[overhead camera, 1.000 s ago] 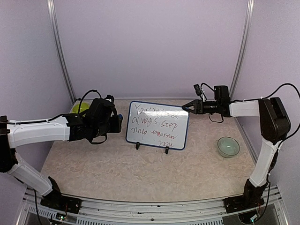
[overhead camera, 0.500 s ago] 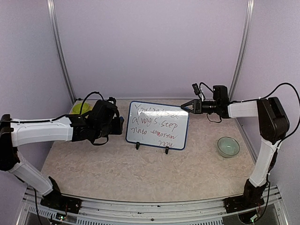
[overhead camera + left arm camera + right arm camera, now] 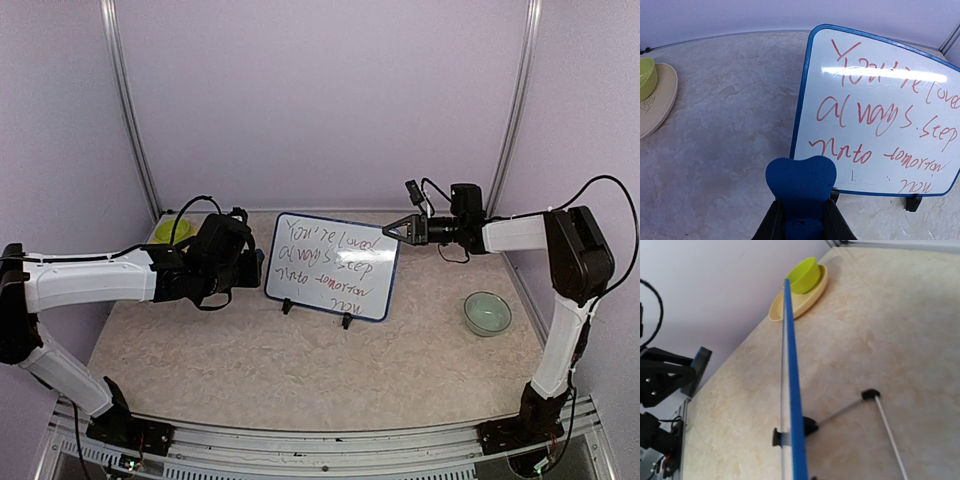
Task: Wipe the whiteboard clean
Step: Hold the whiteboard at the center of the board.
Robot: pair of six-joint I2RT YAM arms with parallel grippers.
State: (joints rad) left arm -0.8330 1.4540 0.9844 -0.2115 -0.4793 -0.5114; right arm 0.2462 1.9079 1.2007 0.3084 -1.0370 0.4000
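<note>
The whiteboard (image 3: pixel 330 267) stands on its black legs mid-table, with red handwriting across it (image 3: pixel 880 115). My left gripper (image 3: pixel 255 268) hovers just left of it, shut on a blue heart-shaped eraser (image 3: pixel 801 180) that sits near the board's lower left corner, apart from the surface. My right gripper (image 3: pixel 390 229) is at the board's top right corner. In the right wrist view the blue frame edge (image 3: pixel 790 365) runs straight down to the bottom middle, and the fingers themselves are out of frame.
A lime green bowl (image 3: pixel 170 230) on a beige plate (image 3: pixel 662 100) sits at the back left corner. A pale green bowl (image 3: pixel 487 313) rests to the right of the board. Purple walls enclose the table on three sides.
My right gripper has closed at the board's top right corner. The board has shifted slightly left and turned. The left arm edged right, then held still.
</note>
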